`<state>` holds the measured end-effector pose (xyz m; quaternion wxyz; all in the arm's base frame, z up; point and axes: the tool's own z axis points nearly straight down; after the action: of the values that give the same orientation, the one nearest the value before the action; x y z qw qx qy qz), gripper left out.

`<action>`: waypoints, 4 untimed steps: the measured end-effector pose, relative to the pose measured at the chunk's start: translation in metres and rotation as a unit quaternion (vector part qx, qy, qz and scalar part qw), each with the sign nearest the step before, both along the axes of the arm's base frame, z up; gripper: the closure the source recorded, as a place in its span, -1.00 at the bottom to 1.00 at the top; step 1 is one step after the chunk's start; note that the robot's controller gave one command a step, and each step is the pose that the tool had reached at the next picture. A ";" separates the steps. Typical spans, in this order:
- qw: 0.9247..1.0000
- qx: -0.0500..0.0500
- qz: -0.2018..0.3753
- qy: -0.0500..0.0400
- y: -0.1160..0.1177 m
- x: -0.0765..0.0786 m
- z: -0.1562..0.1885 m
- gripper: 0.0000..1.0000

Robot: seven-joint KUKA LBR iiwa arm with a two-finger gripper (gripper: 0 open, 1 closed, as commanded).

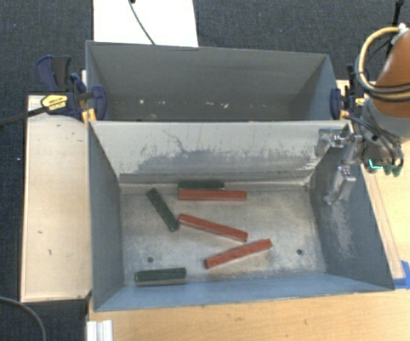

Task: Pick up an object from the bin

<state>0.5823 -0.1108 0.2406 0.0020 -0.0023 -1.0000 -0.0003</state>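
My gripper (340, 188) hangs over the bin's right wall, near the back right corner, well above the floor. It stands open with nothing between its fingers. Nearest to it on the bin floor lie three red-brown bars: one along the back wall (212, 195), one in the middle (213, 227), and one tilted toward the front (238, 253). All three lie off to the gripper's left, apart from it.
Three dark green bars also lie in the bin: one behind the back red bar (201, 185), one slanted at the left (162, 209), one at the front left (160, 276). The arm's orange cover sits beyond the right rim.
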 end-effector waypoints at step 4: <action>0.984 0.000 0.180 -0.003 0.133 -0.060 -0.170 1.00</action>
<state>0.5223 0.0220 0.0704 -0.0010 0.1782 -0.9840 -0.0002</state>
